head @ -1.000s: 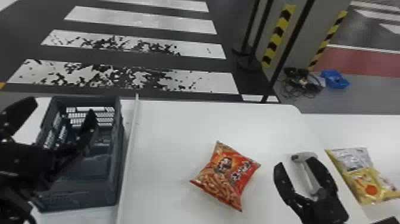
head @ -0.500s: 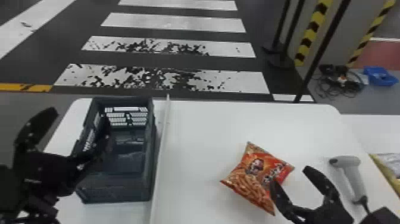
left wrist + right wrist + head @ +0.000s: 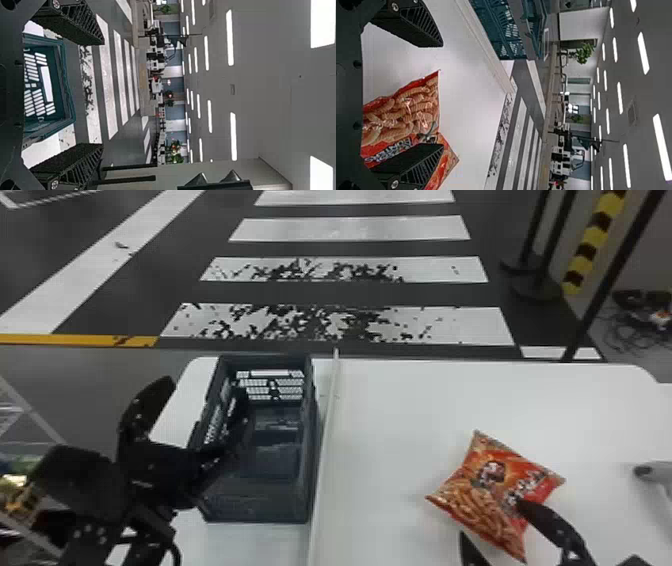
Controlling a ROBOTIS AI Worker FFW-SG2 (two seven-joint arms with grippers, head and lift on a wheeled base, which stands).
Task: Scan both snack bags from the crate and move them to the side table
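Snack bag (image 3: 492, 492) lies under the right hand (image 3: 442, 95), which has shifted to it from the scanner (image 3: 659, 473), fingers wide open, empty; a grasp likely follows.

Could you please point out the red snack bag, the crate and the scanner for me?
Red snack bag (image 3: 485, 492), head view, middle of its printed front.
Crate (image 3: 260, 506), head view, its near wall.
Scanner (image 3: 657, 473), head view, the end showing at the right edge.
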